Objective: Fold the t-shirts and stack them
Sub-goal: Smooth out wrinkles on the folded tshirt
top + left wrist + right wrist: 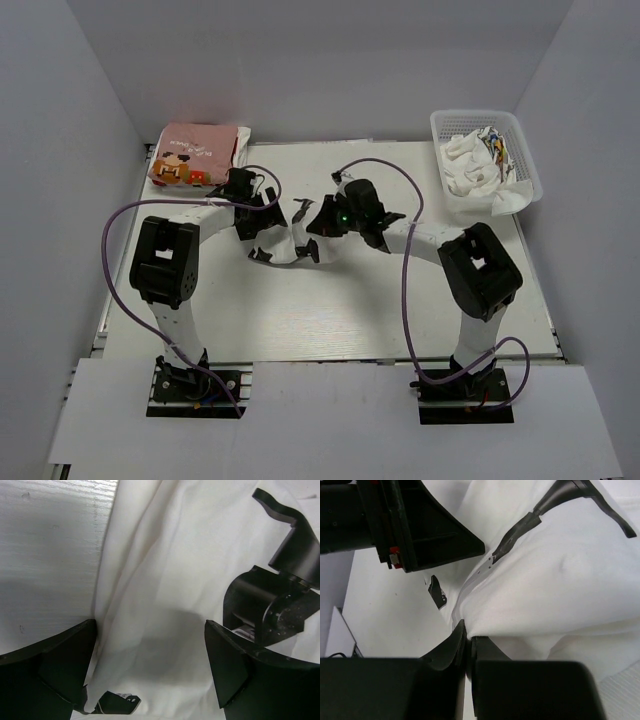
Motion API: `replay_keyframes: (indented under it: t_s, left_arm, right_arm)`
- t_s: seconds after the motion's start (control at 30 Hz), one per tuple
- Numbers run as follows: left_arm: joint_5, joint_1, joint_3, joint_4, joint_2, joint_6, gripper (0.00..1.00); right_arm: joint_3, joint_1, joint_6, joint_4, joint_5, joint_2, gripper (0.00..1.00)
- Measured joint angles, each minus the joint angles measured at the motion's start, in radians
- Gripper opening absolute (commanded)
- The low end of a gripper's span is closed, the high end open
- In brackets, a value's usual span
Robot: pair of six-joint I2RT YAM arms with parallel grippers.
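Observation:
A white t-shirt (292,238) with small black marks lies bunched on the table between my two grippers. My left gripper (262,216) is open over its left part. In the left wrist view the white cloth (165,605) fills the gap between the spread fingers (235,665), which are not closed on it. My right gripper (325,225) is shut on a fold of the white t-shirt (545,580), with the pinch showing in the right wrist view (468,641). A folded pink t-shirt (195,155) with an orange-brown cartoon print lies at the far left corner.
A white plastic lattice basket (532,170) stands at the far right and holds crumpled white cloth with a coloured print (478,160). Purple cables loop over both arms. The white table (330,310) ends at grey walls on the left, back and right.

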Motion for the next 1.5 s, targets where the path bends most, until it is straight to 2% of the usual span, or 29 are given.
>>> replay_keyframes:
  t_s: [0.23,0.3,0.33,0.4,0.43,0.53,0.67,0.77,0.83,0.93,1.0,1.07,1.1,1.17,1.23,1.27,1.3,1.33,1.37,1.4,1.43,1.47,1.5]
  left_arm:
    - [-0.001,0.000,0.000,-0.002,0.000,0.000,0.99]
    - [-0.002,0.000,0.001,-0.003,0.000,-0.001,0.99]
    - [-0.003,0.000,0.002,-0.003,0.000,0.000,0.99]
    - [-0.006,0.000,0.007,-0.014,0.001,0.000,0.99]
    - [-0.009,0.000,0.008,-0.018,0.001,0.000,0.99]
    - [-0.017,0.000,0.019,-0.041,0.003,0.002,0.99]
    - [-0.027,0.000,0.064,-0.069,0.009,0.019,0.99]
    - [-0.046,0.000,0.124,-0.086,0.019,0.029,0.99]
    - [-0.061,0.000,0.171,-0.096,0.034,0.039,0.99]
    - [-0.076,-0.002,0.232,-0.104,0.055,0.056,0.99]
    - [-0.081,-0.002,0.253,-0.087,0.067,0.068,0.96]
    - [-0.079,-0.002,0.276,-0.078,0.088,0.077,0.87]
    - [-0.078,-0.002,0.293,-0.075,0.108,0.081,0.83]
    - [-0.072,-0.002,0.343,-0.075,0.166,0.095,0.74]
    - [-0.065,-0.004,0.373,-0.066,0.218,0.108,0.66]
    - [-0.058,-0.004,0.377,-0.063,0.238,0.114,0.55]
    - [-0.047,-0.005,0.380,-0.063,0.257,0.119,0.49]
    - [-0.035,-0.007,0.386,-0.063,0.277,0.123,0.43]
    - [-0.017,-0.006,0.400,-0.063,0.287,0.125,0.24]
    - [0.002,-0.006,0.410,-0.059,0.292,0.123,0.16]
    - [0.018,-0.006,0.417,-0.059,0.296,0.128,0.08]
    - [0.031,-0.006,0.420,-0.057,0.300,0.130,0.00]
    - [0.040,-0.007,0.420,-0.055,0.303,0.132,0.00]
  right_arm:
    - [-0.148,-0.050,0.058,0.061,-0.017,0.003,0.00]
    - [-0.183,-0.064,0.066,0.058,-0.007,0.002,0.13]
    - [-0.194,-0.071,0.068,0.053,-0.002,0.002,0.24]
    - [-0.203,-0.081,0.067,0.030,0.002,0.002,0.35]
    - [-0.203,-0.084,0.066,0.026,0.001,0.002,0.43]
    - [-0.175,-0.086,0.036,-0.014,-0.008,0.002,0.50]
    - [-0.109,-0.084,-0.025,-0.116,-0.001,-0.012,0.67]
    - [-0.061,-0.084,-0.061,-0.210,0.060,-0.057,0.90]
    - [-0.017,-0.085,-0.077,-0.272,0.114,-0.082,0.90]
    - [0.078,-0.085,-0.090,-0.376,0.199,-0.081,0.90]
    - [0.137,-0.086,-0.091,-0.436,0.249,-0.063,0.82]
    - [0.184,-0.088,-0.095,-0.477,0.288,-0.032,0.74]
    - [0.199,-0.090,-0.095,-0.490,0.302,-0.014,0.64]
    - [0.233,-0.095,-0.091,-0.526,0.328,0.032,0.56]
    - [0.256,-0.102,-0.084,-0.559,0.348,0.073,0.54]
    - [0.264,-0.106,-0.082,-0.572,0.356,0.091,0.52]
    - [0.272,-0.111,-0.082,-0.584,0.360,0.109,0.49]
    - [0.280,-0.114,-0.082,-0.595,0.360,0.127,0.39]
    - [0.288,-0.116,-0.084,-0.604,0.359,0.143,0.33]
    - [0.296,-0.119,-0.085,-0.608,0.356,0.157,0.24]
    - [0.302,-0.122,-0.089,-0.610,0.354,0.168,0.06]
    - [0.305,-0.124,-0.095,-0.611,0.350,0.175,0.00]
    - [0.306,-0.124,-0.094,-0.610,0.346,0.178,0.00]
